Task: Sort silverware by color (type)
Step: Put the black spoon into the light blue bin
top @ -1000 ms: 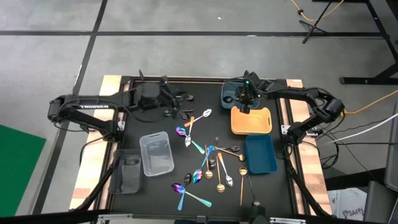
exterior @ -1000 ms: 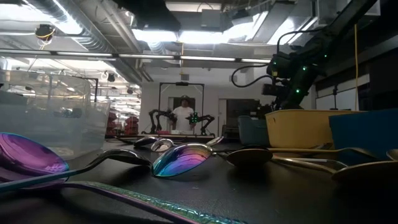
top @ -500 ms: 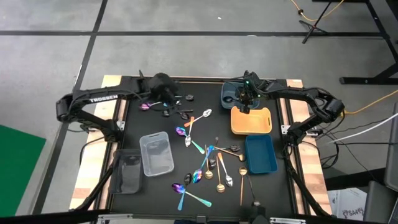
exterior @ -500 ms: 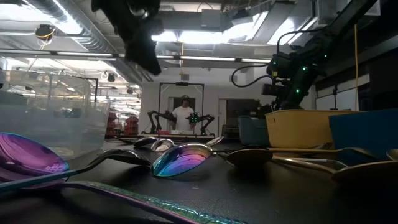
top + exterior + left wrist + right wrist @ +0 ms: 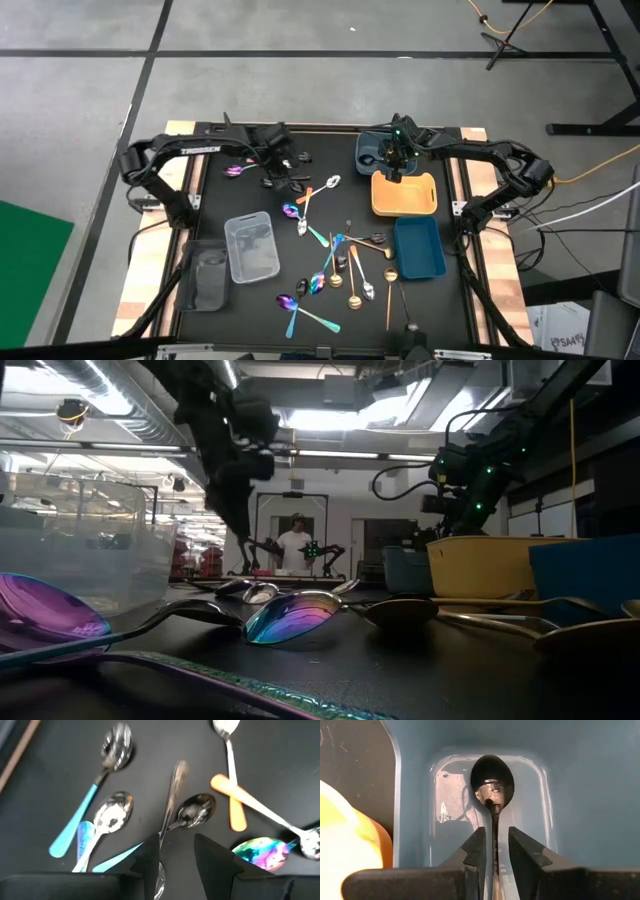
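Black bench (image 5: pixel 250 195) carries spoons scattered centrally: the left hand (image 5: pixel 278 160), fingers apart, comes down over the spoons, risking dragging neighbours, while the right hand (image 5: pixel 495 851) hangs open over a black spoon (image 5: pixel 492 777) in the grey-blue tray (image 5: pixel 580 795).

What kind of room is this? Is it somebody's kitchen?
Probably not a kitchen; it looks like a robot lab or workshop. Bare pipes and ducts run under the ceiling, another pair of robot arms stands far back beside a person, and cables trail over the grey floor.
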